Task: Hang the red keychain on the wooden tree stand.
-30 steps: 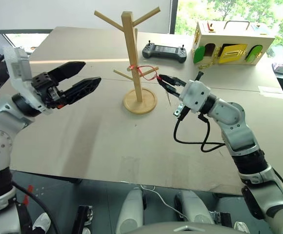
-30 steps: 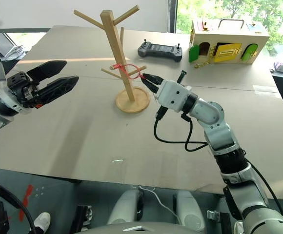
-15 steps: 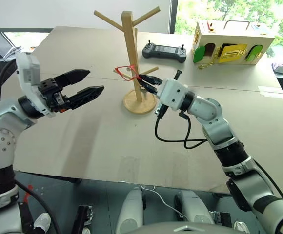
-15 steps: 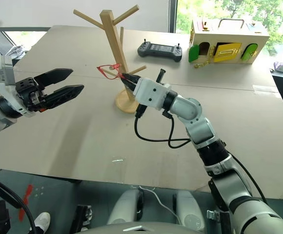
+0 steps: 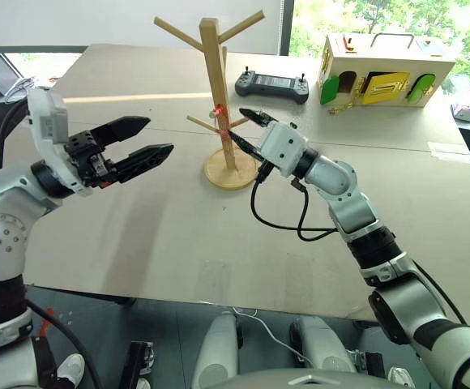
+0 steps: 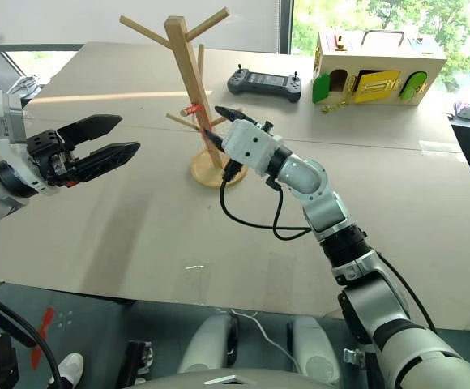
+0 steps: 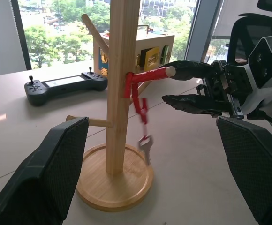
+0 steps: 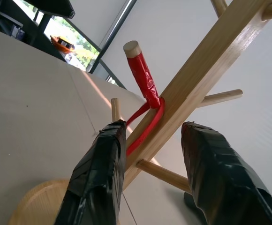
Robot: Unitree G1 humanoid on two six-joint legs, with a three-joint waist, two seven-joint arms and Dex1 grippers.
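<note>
My right gripper (image 5: 245,130) is spread open, fingers both to the right of the stand's (image 5: 222,113) trunk, gripping nothing. The keychain (image 7: 139,102) hangs from a red-wrapped peg (image 7: 151,74) against the trunk — key dangling above the base. My left gripper (image 5: 142,140) hovers apart, jaws open and empty.

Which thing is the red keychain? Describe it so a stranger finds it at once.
Find the wooden tree stand on the table. A red-wrapped peg juts from its trunk; the red keychain hangs there, a thin red loop with a small silver key below.
</note>
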